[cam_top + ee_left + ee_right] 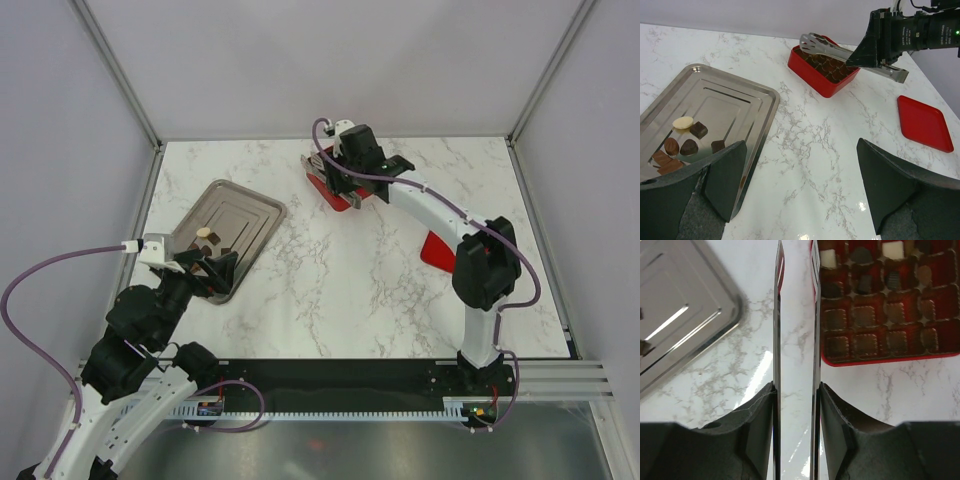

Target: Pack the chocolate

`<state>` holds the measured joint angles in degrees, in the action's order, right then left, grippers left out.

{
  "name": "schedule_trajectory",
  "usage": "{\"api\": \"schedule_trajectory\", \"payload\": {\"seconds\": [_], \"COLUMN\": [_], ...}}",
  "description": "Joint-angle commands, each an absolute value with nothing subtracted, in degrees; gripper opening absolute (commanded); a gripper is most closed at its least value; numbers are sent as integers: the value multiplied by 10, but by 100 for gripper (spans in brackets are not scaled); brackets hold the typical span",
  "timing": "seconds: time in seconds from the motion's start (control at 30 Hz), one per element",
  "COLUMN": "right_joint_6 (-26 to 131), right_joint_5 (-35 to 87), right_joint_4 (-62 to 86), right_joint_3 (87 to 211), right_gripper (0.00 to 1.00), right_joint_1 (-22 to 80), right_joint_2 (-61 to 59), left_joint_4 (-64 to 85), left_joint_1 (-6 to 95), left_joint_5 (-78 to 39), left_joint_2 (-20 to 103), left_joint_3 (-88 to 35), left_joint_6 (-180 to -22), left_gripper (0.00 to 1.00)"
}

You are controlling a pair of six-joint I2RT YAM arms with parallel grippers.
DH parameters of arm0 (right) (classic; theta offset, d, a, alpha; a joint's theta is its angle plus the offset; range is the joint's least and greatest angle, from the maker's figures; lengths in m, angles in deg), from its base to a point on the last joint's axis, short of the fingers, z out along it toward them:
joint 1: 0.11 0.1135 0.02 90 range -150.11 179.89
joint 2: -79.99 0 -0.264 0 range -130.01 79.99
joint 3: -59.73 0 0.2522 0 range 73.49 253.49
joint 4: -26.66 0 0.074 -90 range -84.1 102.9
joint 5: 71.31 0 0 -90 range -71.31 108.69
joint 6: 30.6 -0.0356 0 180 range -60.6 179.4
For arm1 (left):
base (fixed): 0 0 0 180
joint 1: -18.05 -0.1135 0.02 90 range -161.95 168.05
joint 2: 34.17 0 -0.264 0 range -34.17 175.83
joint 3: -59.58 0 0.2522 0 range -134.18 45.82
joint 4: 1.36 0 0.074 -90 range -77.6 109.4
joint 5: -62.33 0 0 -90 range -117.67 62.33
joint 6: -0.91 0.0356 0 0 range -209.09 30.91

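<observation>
White marbled table (350, 290) with a steel tray (243, 212), a red gridded box (816, 76) and a red lid (924, 122)

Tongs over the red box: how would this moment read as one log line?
right gripper: shut on tongs over red box | left gripper: open near tray | chocolate: some on tray, some in box
</observation>
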<state>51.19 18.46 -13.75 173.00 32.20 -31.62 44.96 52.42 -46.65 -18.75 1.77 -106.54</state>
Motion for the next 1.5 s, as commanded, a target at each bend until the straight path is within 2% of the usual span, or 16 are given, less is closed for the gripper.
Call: {"api": "schedule_trajectory", "payload": {"seconds": [0.0, 0.3, 0.53, 1.27, 1.47], "right_joint_6": [513, 524, 560, 563, 558], "right_joint_5": [206, 219, 239, 224, 210], "right_joint_4": [-107, -73, -71, -88, -90], "right_joint_3": [1732, 1727, 1707, 1787, 1798], "right_gripper": [47, 50, 52, 54, 47], "right_joint_1": [387, 521, 574, 583, 583], "right_joint_2": [-288, -348, -359, -467, -464], "left_joint_4": [424, 425, 424, 424, 424], "left_joint_1": [523, 523, 523, 523, 523], "left_joint_5": [-468, -472, -469, -471, -472], "left_joint_2": [-190, -191, -195, -190, -184], "left_joint_3": [18, 19, 18, 18, 17], "left_joint_6": [-1044, -1045, -1045, -1046, -1046], "left_gripper": [100, 100, 100, 100, 100]}}
